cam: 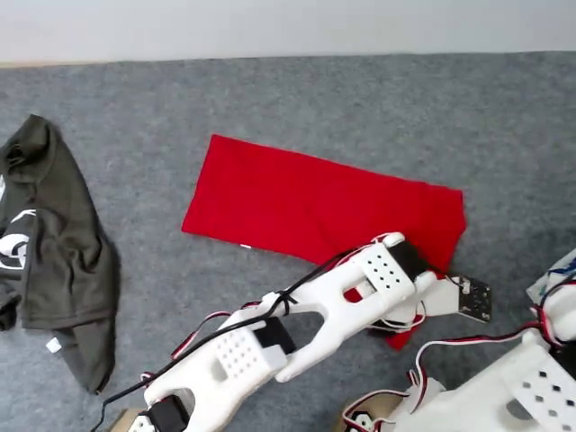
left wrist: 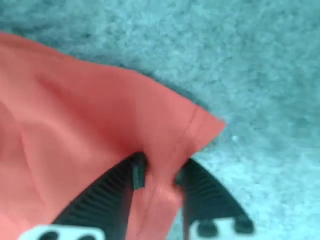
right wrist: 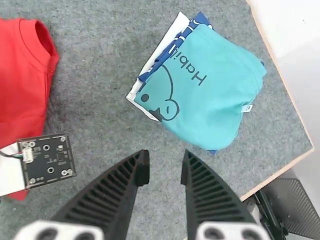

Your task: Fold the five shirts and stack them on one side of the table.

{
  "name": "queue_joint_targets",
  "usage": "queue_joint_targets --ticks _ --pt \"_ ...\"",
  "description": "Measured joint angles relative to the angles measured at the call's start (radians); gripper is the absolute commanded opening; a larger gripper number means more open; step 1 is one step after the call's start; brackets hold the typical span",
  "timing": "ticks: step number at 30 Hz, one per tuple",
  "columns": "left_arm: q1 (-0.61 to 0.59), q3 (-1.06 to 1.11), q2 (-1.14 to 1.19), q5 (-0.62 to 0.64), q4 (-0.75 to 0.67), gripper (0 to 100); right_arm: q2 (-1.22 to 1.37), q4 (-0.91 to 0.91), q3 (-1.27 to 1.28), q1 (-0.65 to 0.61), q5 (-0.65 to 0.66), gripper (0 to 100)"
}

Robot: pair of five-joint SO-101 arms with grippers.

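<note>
A red shirt [cam: 306, 202] lies partly folded across the middle of the grey table. My left gripper [left wrist: 160, 172] is at its near right corner, closing on a pinch of the red shirt [left wrist: 90, 130] that bunches between the two black fingers. A dark olive shirt [cam: 54, 243] lies crumpled at the left. My right gripper [right wrist: 164, 167] hovers open over bare carpet, holding nothing, between the red shirt [right wrist: 22, 75] and a folded stack topped by a teal shirt [right wrist: 210, 95]. White and blue shirts [right wrist: 167, 50] peek out beneath the teal one.
The left arm [cam: 315, 315] stretches from the near edge to the red shirt; its camera board [right wrist: 45, 160] sits close to my right gripper. The right arm [cam: 531, 378] fills the near right corner. The table edge [right wrist: 285, 85] runs just past the stack.
</note>
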Motion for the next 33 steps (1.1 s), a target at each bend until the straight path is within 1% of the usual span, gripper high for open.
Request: queue_joint_targets --ticks 7,12,16,25,29,33 --pt "0.000 -0.302 0.146 0.054 0.149 0 0.000 0.000 0.000 0.000 0.000 10.8" --pt "-0.048 -0.466 0.161 0.061 0.150 0 0.000 0.000 0.000 0.000 0.000 10.8" --pt "-0.068 -0.525 0.161 0.057 0.150 0 0.000 0.000 0.000 0.000 0.000 10.8" --pt "-0.140 -0.542 0.161 0.057 0.150 0 0.000 0.000 0.000 -0.003 0.000 10.8" --pt "-0.155 -0.597 0.161 0.058 0.150 0 0.000 0.000 0.000 -0.049 0.000 10.8" --pt "-0.143 -0.631 0.155 0.064 0.150 0 0.000 0.000 0.002 -0.086 0.000 10.8"
